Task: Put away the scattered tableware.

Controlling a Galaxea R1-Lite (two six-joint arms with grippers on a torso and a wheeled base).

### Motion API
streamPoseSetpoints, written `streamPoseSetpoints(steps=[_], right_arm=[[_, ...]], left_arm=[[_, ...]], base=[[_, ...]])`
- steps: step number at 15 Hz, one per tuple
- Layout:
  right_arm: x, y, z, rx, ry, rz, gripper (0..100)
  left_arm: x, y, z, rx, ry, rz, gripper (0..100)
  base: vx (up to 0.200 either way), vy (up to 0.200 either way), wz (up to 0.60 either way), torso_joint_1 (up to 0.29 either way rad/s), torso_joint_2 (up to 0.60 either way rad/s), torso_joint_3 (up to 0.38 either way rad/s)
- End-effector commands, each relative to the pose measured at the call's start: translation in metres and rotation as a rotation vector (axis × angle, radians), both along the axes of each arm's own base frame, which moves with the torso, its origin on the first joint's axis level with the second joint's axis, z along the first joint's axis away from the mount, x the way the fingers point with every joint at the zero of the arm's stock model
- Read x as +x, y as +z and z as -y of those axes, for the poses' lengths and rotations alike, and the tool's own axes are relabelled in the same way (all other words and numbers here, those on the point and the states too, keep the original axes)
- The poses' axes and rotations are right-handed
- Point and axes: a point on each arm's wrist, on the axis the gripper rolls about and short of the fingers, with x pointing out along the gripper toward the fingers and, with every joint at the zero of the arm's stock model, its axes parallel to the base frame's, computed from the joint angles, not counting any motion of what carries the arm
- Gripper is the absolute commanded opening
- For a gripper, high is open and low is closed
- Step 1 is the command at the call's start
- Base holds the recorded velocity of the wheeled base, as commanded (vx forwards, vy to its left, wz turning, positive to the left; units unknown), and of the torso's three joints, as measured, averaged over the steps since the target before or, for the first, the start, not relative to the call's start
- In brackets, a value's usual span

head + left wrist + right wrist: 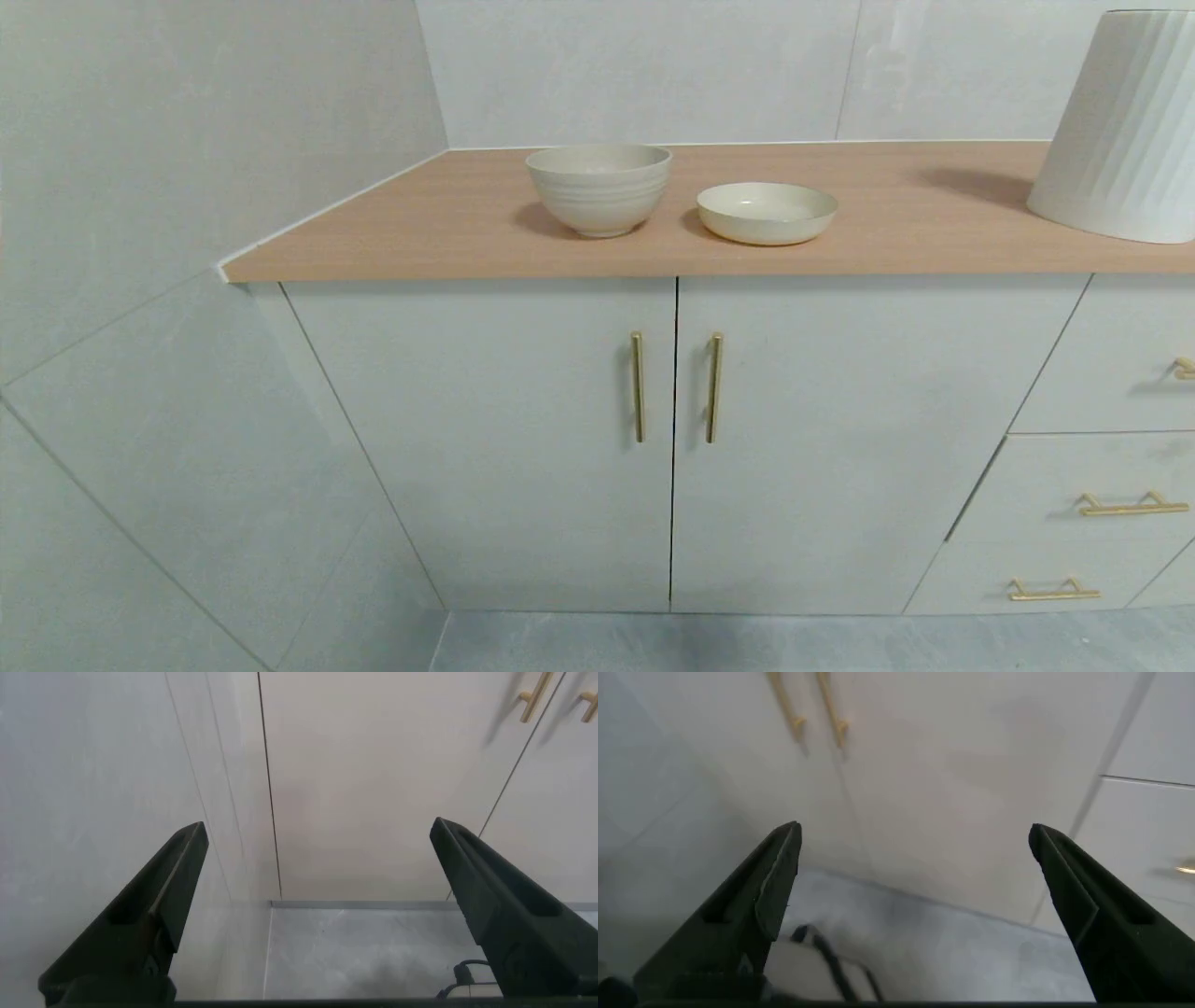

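Head view, quick: where's the tableware?

Both pcs on the wood countertop (448, 233), above the double-door cabinet (485, 448). Deep ribbed bowl (598, 189) on the left, shallow dish (766, 213) just beside it on the right. Small gap betw. them, not touching.

Relative to the pincers?

Well apart: left gripper (318, 831) and right gripper (915, 831) sit low, in front of the cabinet doors. Wrist views look at the door bottoms and grey floor (374, 943), w/ the gold door handles (638, 386) higher up. Bowl and dish are up top, above both.

Which way do they point? Long axis?

Both upright, mouths up. Round, so no long axis of their own. As a pair they line up roughly along the counter's front edge.

Pincer state?

Both released. Left fingers (168, 887) spread wide, right fingers (761, 887) the same.

Arm pose?

Left wrist faces the left door and the cabinet's left edge by the wall. Right wrist faces the right door, next to the drawers (1074, 504).

Anything else up there?

White ribbed shade-like thing (1120, 131) at the counter's right end, well apart from the dish.
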Motion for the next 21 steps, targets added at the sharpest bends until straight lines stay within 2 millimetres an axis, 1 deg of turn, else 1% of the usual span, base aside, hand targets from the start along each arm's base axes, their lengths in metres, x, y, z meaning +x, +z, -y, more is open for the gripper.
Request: streamPoseSetpoints(steps=[1, 3, 6, 7, 8, 9, 12, 14, 17, 18, 21], right_arm=[[0.067, 0.031, -0.010, -0.002, 0.134, -0.209, 100], [0.097, 0.034, -0.025, -0.018, 0.226, -0.289, 100], [0.155, 0.024, -0.054, -0.034, 0.310, -0.311, 100], [0.170, 0.021, -0.061, -0.034, 0.322, -0.305, 100], [0.191, 0.016, -0.076, -0.027, 0.353, -0.302, 100], [0.203, 0.018, -0.089, -0.012, 0.378, -0.305, 100], [0.231, 0.020, -0.126, 0.024, 0.452, -0.330, 100], [0.246, 0.015, -0.143, 0.026, 0.477, -0.349, 100], [0.278, 0.000, -0.168, 0.057, 0.489, -0.340, 100], [0.284, -0.006, -0.173, 0.078, 0.493, -0.316, 100], [0.290, -0.020, -0.183, 0.123, 0.488, -0.246, 100]], left_arm=[[0.000, 0.000, 0.000, 0.000, 0.001, 0.000, 100], [0.000, 0.000, 0.000, 0.000, 0.000, 0.000, 100], [0.000, 0.000, 0.000, 0.000, 0.000, 0.000, 100], [0.000, 0.000, 0.000, 0.000, 0.001, 0.000, 100], [0.000, 0.000, 0.000, 0.000, 0.000, 0.000, 100], [0.000, 0.000, 0.000, 0.000, 0.001, 0.000, 100], [0.000, 0.000, 0.000, 0.000, 0.000, 0.000, 100], [0.000, 0.000, 0.000, 0.000, 0.000, 0.000, 100], [0.000, 0.000, 0.000, 0.000, -0.002, 0.000, 100], [0.000, 0.000, 0.000, 0.000, 0.000, 0.000, 100], [0.000, 0.000, 0.000, 0.000, 0.001, 0.000, 100]], base=[[0.000, 0.000, 0.00, 0.000, 0.00, 0.000], [0.000, 0.000, 0.00, 0.000, 0.00, 0.000], [0.000, 0.000, 0.00, 0.000, 0.00, 0.000], [0.000, 0.000, 0.00, 0.000, 0.00, 0.000], [0.000, 0.000, 0.00, 0.000, 0.00, 0.000], [0.000, 0.000, 0.00, 0.000, 0.00, 0.000], [0.000, 0.000, 0.00, 0.000, 0.00, 0.000], [0.000, 0.000, 0.00, 0.000, 0.00, 0.000], [0.000, 0.000, 0.00, 0.000, 0.00, 0.000], [0.000, 0.000, 0.00, 0.000, 0.00, 0.000], [0.000, 0.000, 0.00, 0.000, 0.00, 0.000]])
